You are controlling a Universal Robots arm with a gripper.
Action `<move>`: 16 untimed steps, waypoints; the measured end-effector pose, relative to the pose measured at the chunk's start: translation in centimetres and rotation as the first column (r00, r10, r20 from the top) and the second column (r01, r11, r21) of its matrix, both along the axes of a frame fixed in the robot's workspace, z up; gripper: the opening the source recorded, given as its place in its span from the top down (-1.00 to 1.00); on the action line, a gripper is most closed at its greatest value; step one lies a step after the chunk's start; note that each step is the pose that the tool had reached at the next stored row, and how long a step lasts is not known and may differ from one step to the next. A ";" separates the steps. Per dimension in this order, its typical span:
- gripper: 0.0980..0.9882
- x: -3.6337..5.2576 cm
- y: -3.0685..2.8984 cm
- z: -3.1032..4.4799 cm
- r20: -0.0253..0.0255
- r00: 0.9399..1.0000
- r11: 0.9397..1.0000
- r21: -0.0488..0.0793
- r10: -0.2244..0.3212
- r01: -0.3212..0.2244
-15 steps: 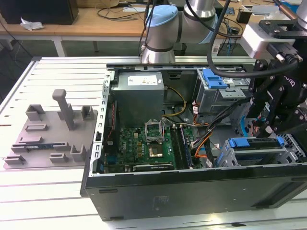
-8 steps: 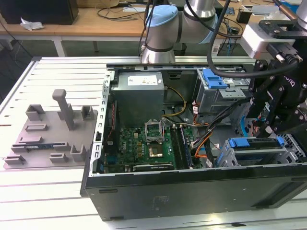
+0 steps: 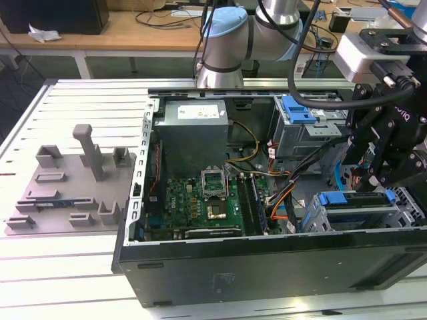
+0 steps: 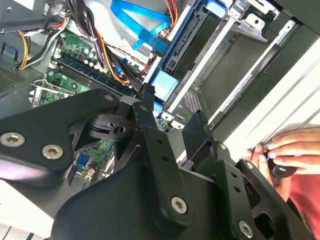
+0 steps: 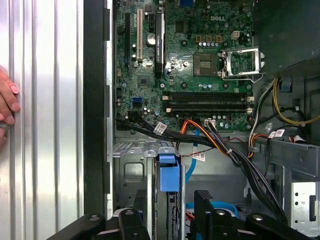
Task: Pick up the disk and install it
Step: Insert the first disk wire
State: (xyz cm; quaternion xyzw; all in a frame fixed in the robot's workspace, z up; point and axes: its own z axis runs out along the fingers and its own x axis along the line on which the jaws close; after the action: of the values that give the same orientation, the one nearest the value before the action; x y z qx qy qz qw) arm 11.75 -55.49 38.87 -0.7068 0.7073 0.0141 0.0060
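Gripper (image 5: 172, 196) hovering released over the drive cage (image 3: 313, 215), near corner of the case (image 3: 200, 267) at the exterior view's right.
Fingers (image 5: 202, 206) straddling the disk (image 5: 168, 172), not touching; disk sitting edge-on in the cage.

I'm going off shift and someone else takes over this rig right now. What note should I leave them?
Gripper: open, holding nothing, straddling the blue bracket of the disk.
Disk: standing in the drive cage inside the open case, beside the cable bundle.
Done: the disk appears to be placed in the cage.
Left: I cannot tell whether it is fully seated, so the install is unconfirmed.
Note: a person's hand rests on the table beside the case.
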 end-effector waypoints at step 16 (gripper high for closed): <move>0.09 1.18 5.41 0.00 0.000 1.000 0.993 -0.121 -0.008 0.008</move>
State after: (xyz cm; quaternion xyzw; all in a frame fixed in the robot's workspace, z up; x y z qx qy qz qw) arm 12.92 -50.09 38.87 -0.7029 0.7097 -0.0285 -0.0368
